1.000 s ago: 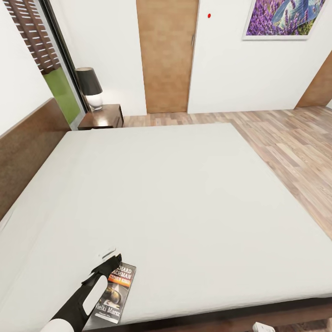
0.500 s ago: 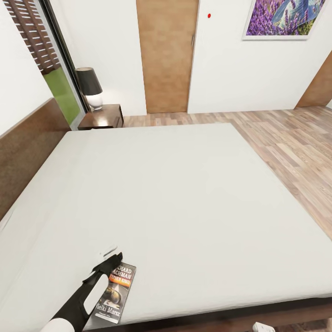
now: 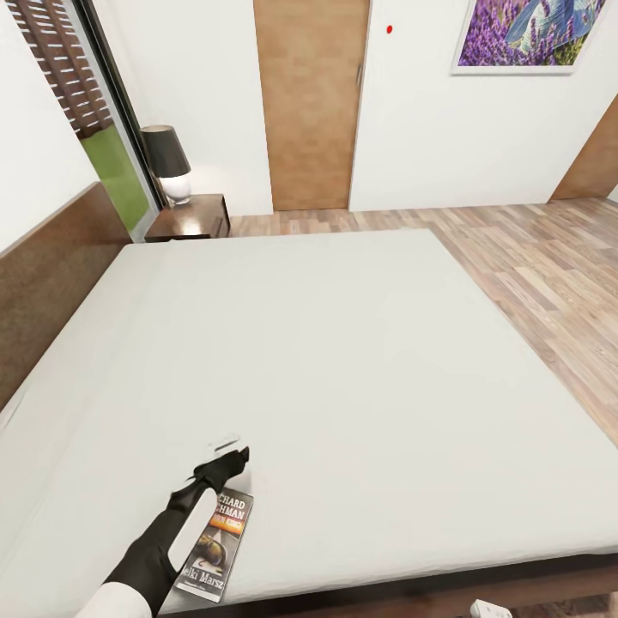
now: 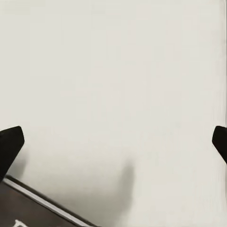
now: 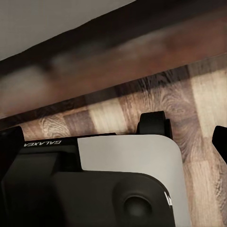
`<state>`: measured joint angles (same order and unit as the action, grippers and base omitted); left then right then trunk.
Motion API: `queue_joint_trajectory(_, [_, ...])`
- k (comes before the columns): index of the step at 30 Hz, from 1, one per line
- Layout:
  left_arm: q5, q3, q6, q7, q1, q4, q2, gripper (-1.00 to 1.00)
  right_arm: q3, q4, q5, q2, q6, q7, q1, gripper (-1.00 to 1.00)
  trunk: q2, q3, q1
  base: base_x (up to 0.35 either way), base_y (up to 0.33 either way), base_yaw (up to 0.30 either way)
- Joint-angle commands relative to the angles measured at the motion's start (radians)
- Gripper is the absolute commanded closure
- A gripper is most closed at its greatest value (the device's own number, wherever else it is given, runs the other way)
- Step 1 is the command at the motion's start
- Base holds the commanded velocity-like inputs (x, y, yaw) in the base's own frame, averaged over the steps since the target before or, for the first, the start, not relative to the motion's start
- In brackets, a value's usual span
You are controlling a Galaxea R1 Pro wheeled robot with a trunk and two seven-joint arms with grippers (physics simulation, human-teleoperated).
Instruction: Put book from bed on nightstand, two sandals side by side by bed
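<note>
- The book [image 3: 215, 543] lies flat on the bed [image 3: 343, 360], close to its near edge.
- The left gripper [image 3: 225, 463] hovers just past the book's far end, jaws spread wide over bare mattress.
- The right gripper [image 5: 113, 137] hangs low by the bed frame, above the wood floor [image 5: 208, 94], fingers parted.
- The nightstand [image 3: 193, 217] stands at the far corner, carrying a lamp [image 3: 167, 163].

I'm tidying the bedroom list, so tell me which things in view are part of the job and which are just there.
Part of the job:
book
bed
nightstand
left gripper, open over the mattress just past the book

Just there:
lamp on the nightstand
door
lavender picture
</note>
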<state>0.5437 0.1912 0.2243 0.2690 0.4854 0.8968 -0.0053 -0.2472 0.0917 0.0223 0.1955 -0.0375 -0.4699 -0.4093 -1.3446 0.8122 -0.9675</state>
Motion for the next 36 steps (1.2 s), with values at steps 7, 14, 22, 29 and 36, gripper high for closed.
queue_joint_trajectory(7, [-0.009, 0.005, 0.005, 0.003, -0.001, 0.000, -0.001, -1.00, -0.004, 0.000, 0.002, 0.001, -0.004, -0.005, -0.001, -1.00, 0.000, 0.001, 0.000, 0.000, 0.000, 0.000])
queue_joint_trajectory(14, [-0.013, 0.005, 0.003, 0.003, 0.000, -0.024, 0.001, -1.00, -0.004, 0.000, 0.002, 0.000, -0.004, -0.005, -0.001, -1.00, 0.000, 0.001, 0.000, 0.000, 0.000, 0.000])
queue_joint_trajectory(22, [-0.014, 0.005, 0.003, 0.003, 0.000, -0.027, 0.001, -1.00, -0.005, 0.000, 0.002, 0.000, -0.004, -0.006, 0.000, -1.00, 0.000, 0.001, 0.000, 0.000, 0.000, 0.000])
queue_joint_trajectory(29, [-0.014, 0.005, 0.003, 0.004, 0.000, -0.027, 0.001, -1.00, -0.004, 0.000, 0.002, 0.001, -0.004, -0.006, 0.000, -1.00, -0.035, 0.016, -0.019, 0.000, 0.000, 0.000])
queue_joint_trajectory(36, [-0.014, 0.005, 0.003, 0.004, 0.000, -0.027, 0.001, -1.00, -0.004, 0.000, 0.002, 0.000, -0.004, -0.006, -0.001, -1.00, -0.035, 0.016, -0.019, 0.000, 0.000, 0.000])
